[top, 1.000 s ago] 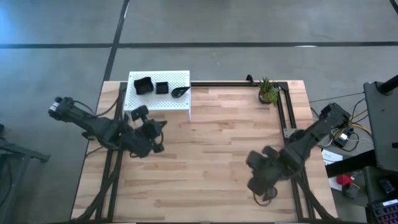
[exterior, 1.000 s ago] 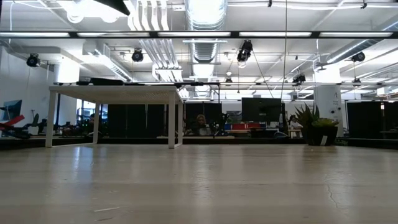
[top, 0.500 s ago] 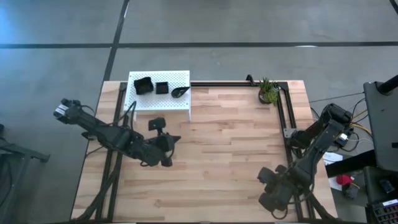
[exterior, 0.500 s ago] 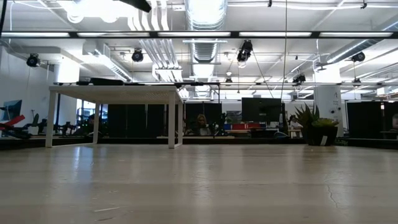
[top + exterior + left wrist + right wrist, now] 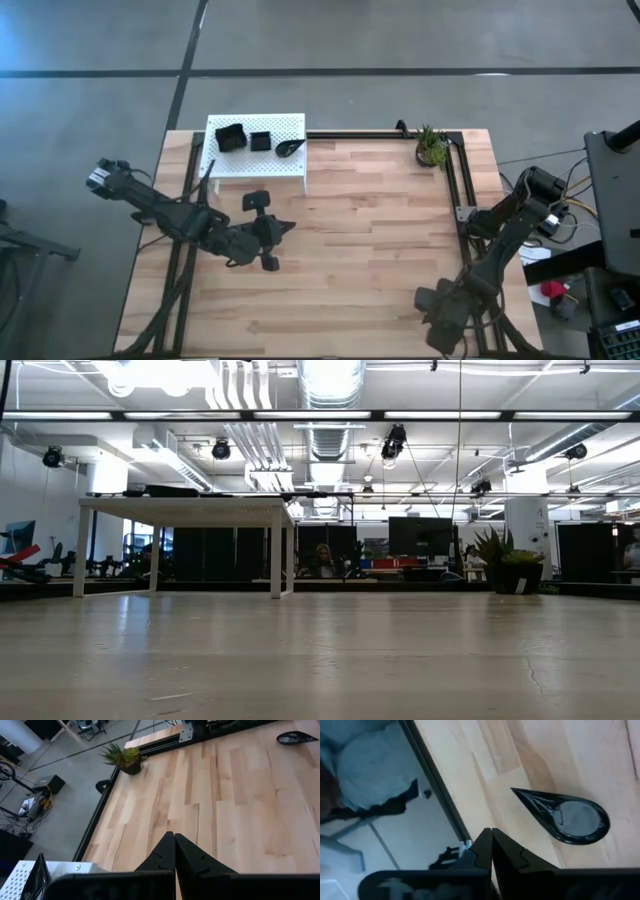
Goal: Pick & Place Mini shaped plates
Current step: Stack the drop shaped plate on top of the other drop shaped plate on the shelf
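Note:
Three black mini shaped plates (image 5: 231,138) (image 5: 260,141) (image 5: 290,147) rest on the white perforated platform (image 5: 255,165) at the table's far left. A black teardrop plate (image 5: 566,816) lies flat on the wood near the table's near right corner and also shows in the left wrist view (image 5: 296,738). My right gripper (image 5: 491,832) (image 5: 441,322) hangs shut above the wood beside it, covers it in the high view, and touches nothing. My left gripper (image 5: 174,837) (image 5: 280,232) is shut and empty over the table's left middle, in front of the platform.
A small green potted plant (image 5: 431,147) stands at the far right, by a black metal frame (image 5: 452,185) along the right side. Bare wood (image 5: 350,230) lies between the two arms. The low view shows only the platform (image 5: 180,510) and the plant (image 5: 510,565).
My left gripper has moved away from the platform toward the table's right and near edges, then nearly stopped. My right gripper has swung toward the near right corner, sinking and tipping more steeply downward. Both have stayed shut.

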You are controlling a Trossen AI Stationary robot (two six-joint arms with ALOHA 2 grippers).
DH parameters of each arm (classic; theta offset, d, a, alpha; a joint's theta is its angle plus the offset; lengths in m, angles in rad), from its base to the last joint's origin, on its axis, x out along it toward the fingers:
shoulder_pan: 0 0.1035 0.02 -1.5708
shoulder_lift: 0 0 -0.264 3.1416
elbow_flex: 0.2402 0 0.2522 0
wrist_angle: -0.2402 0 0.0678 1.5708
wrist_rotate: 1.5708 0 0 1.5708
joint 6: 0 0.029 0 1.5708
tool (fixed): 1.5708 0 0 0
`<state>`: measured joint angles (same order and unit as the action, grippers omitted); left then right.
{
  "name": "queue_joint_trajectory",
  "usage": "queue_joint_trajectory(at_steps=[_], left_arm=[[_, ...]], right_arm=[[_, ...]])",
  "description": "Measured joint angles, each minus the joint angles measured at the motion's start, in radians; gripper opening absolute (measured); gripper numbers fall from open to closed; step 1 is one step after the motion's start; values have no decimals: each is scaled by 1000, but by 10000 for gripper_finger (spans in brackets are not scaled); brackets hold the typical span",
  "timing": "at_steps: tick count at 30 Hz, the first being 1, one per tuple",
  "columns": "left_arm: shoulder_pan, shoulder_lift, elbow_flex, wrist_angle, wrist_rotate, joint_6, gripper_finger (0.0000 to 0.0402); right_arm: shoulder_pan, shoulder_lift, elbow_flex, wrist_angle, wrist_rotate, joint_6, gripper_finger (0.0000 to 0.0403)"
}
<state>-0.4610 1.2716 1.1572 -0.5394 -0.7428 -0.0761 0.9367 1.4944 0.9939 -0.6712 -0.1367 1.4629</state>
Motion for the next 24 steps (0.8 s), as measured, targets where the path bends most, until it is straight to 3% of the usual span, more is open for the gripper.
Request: queue_joint_trajectory(at_steps=[24], left_arm=[[0,0,1,5,37,5,0]], right_arm=[[3,0,-71,54,12,-185,9]])
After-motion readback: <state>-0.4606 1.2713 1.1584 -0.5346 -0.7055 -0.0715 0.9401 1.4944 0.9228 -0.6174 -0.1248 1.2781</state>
